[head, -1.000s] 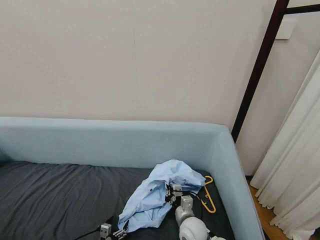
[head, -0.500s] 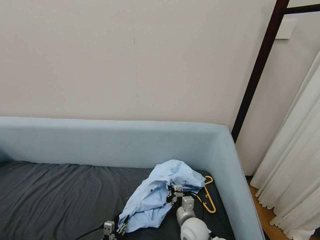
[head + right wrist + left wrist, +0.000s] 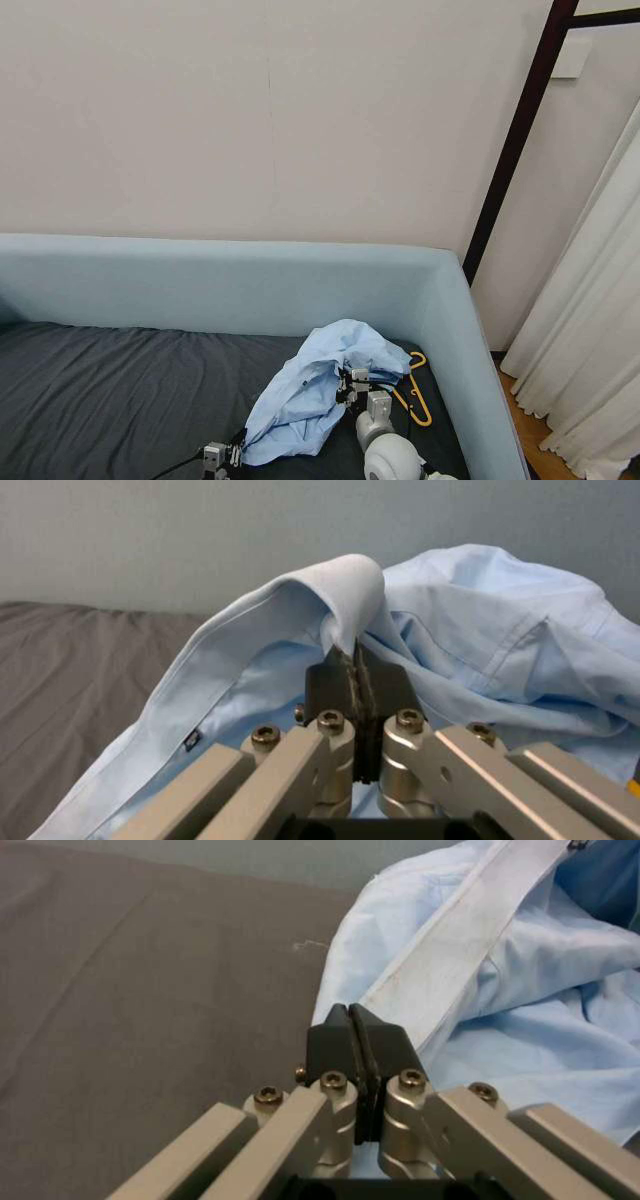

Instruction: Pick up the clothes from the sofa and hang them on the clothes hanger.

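Note:
A crumpled light-blue shirt (image 3: 320, 375) lies at the right end of the sofa's dark grey seat (image 3: 120, 390). An orange hanger (image 3: 420, 395) rests on the seat just right of it. My left gripper (image 3: 238, 455) is low at the shirt's near bottom edge. In the left wrist view my left gripper (image 3: 350, 1016) is shut, with the shirt's pale hem (image 3: 470, 937) running into its tips. My right gripper (image 3: 348, 385) is at the shirt's right side. The right wrist view shows my right gripper (image 3: 355, 660) shut on the collar fold (image 3: 345, 592), which stands up over the fingertips.
The sofa's light-blue backrest (image 3: 230, 290) and right armrest (image 3: 460, 380) box in the shirt. A dark rack pole (image 3: 510, 150) leans up beside the wall at the right. White curtains (image 3: 590, 330) hang beyond it. Bare seat stretches away to the left.
The left gripper has edged slightly left along the seat and the shirt's lower edge has drawn up against it. The right gripper has shifted a little, still holding the collar.

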Robot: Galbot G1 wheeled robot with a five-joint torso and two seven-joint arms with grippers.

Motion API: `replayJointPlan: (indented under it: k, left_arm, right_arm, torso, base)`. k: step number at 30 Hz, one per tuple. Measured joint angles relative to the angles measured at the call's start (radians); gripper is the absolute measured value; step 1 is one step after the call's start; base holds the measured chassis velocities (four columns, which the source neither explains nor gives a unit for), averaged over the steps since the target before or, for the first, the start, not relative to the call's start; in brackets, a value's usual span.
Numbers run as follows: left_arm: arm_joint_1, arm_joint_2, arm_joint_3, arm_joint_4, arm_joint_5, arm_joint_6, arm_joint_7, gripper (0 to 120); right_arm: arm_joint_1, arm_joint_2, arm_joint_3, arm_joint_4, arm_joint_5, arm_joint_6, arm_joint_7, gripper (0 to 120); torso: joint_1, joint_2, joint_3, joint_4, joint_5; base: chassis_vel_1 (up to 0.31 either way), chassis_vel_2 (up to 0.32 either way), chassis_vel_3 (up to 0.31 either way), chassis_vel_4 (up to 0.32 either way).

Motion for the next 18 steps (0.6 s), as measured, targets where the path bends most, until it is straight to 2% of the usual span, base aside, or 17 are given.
replayJointPlan:
  k: [4,6,8,11,12,15,18]
  left_arm:
    - [0.009,-0.004,-0.011,0.001,-0.004,-0.009,0.007,8]
    - [0.013,-0.006,-0.017,0.001,-0.01,-0.013,0.021,19]
    - [0.014,-0.008,-0.02,0.001,-0.012,-0.015,0.028,22]
    - [0.015,-0.012,-0.022,0.004,-0.013,-0.016,0.04,36]
    - [0.015,-0.012,-0.022,0.004,-0.013,-0.016,0.04,36]
    - [0.014,-0.02,-0.02,0.006,-0.013,-0.016,0.047,52]
    - [0.014,-0.024,-0.017,0.007,-0.012,-0.016,0.049,58]
  right_arm:
    - [-0.001,0.001,-0.001,0.0,-0.001,0.0,0.0,0]
    - [-0.003,0.002,-0.002,0.0,-0.002,0.0,0.0,0]
    - [-0.003,0.002,-0.003,0.001,-0.002,0.0,0.0,0]
    - [-0.006,0.002,-0.005,0.003,-0.002,0.001,0.001,0]
    - [-0.006,0.002,-0.005,0.003,-0.002,0.001,0.001,0]
    - [-0.006,0.0,-0.006,0.006,-0.002,0.001,0.001,0]
    - [-0.006,-0.001,-0.006,0.006,-0.002,0.001,0.002,0]
  torso:
    - [0.0,0.0,0.0,0.0,0.0]
    - [0.0,0.0,0.0,0.0,0.0]
    - [0.0,0.0,0.0,0.0,0.0]
    - [0.0,0.0,0.0,0.0,0.0]
    - [0.0,0.0,0.0,0.0,0.0]
    - [0.0,0.0,0.0,0.0,0.0]
    - [0.0,0.0,0.0,0.0,0.0]
  base:
    - [0.0,0.0,0.0,0.0]
    - [0.0,0.0,0.0,0.0]
    - [0.0,0.0,0.0,0.0]
    - [0.0,0.0,0.0,0.0]
    - [0.0,0.0,0.0,0.0]
    - [0.0,0.0,0.0,0.0]
    - [0.0,0.0,0.0,0.0]
